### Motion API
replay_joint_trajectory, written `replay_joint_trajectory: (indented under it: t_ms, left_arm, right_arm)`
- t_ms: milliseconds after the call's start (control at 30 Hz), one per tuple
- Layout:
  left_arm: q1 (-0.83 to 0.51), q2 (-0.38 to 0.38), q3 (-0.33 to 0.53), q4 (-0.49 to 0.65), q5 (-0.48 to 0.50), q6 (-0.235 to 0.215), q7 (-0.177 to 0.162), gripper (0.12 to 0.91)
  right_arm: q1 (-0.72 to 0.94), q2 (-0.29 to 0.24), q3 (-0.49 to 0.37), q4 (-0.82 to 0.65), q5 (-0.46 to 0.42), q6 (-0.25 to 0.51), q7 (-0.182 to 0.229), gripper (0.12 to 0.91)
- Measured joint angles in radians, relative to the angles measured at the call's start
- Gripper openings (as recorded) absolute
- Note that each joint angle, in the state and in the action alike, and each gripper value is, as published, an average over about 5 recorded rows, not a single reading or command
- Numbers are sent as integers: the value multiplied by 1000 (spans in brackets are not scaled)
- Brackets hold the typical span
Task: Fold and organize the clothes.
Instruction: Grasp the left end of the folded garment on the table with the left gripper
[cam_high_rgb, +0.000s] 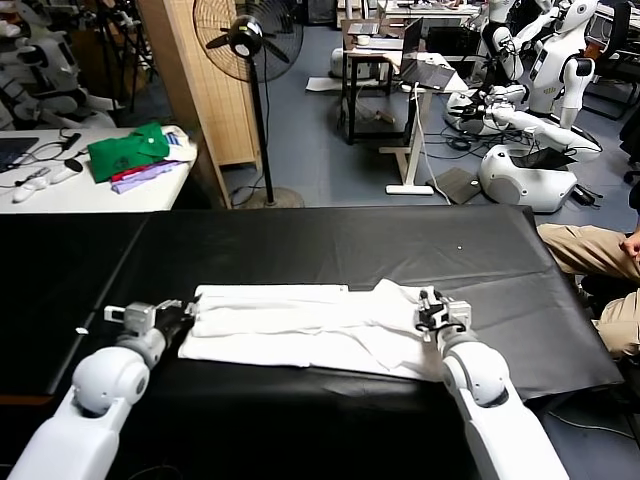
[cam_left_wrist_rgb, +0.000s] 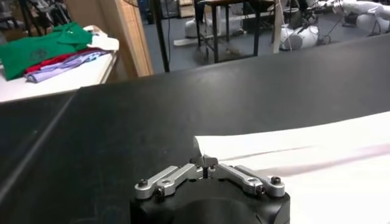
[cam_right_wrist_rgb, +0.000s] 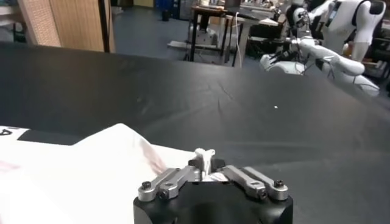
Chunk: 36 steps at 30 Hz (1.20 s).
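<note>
White T-shirt (cam_high_rgb: 300, 325) lies flat on the black surface (cam_high_rgb: 330, 245), folded into a long band running across the robot's front, near the surface's front edge; a raised fold sits toward its right end.

Left end effector (cam_high_rgb: 183, 312) sits low at the shirt's left end, touching or just beside the cloth edge; left wrist view shows the fingertips (cam_left_wrist_rgb: 204, 162) drawn together at the shirt's corner (cam_left_wrist_rgb: 204, 143); whether they pinch fabric or are parting, can't tell.

Right end effector (cam_high_rgb: 432, 312) rests on the shirt's right end, on the raised fold; right wrist view shows its fingertips (cam_right_wrist_rgb: 204, 159) close together with white cloth (cam_right_wrist_rgb: 91, 164) right at them; grip or release, can't tell either.

Background: side table at far left with a green garment (cam_high_rgb: 128, 151) on top of a purple cloth (cam_high_rgb: 150, 176); standing fan (cam_high_rgb: 248, 40) behind the surface; seated person's legs (cam_high_rgb: 600, 262) at the right edge.
</note>
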Motion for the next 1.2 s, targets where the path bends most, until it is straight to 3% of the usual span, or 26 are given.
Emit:
replay_joint_trajectory:
  t_ms: [133, 267, 367, 533, 833, 967, 1200]
  left_arm:
    - [38, 0, -30, -37, -42, 4, -13, 663]
    - [73, -16, -71, -70, -158, 33, -48, 784]
    - [93, -30, -94, -83, -229, 44, -60, 796]
    - [104, -56, -101, -76, -250, 33, -55, 798]
    - [84, -107, -70, -19, -152, 3, -13, 789]
    - [80, -118, -63, -2, -150, -1, -3, 667]
    - [86, -132, -59, 4, -134, 2, 5, 272]
  right_arm:
    - [-35, -25, 28, 75, 19, -3, 0, 770]
    - [-70, -24, 41, 128, 20, -2, 0, 796]
    - [-86, -18, 43, 152, 19, -2, -1, 798]
    - [-99, -15, 44, 177, 17, -3, -1, 798]
    - [-121, -9, 42, 203, 11, -4, -6, 798]
    - [-128, -13, 47, 211, 10, -4, -10, 798]
    - [-135, -6, 47, 227, 7, -3, -20, 798]
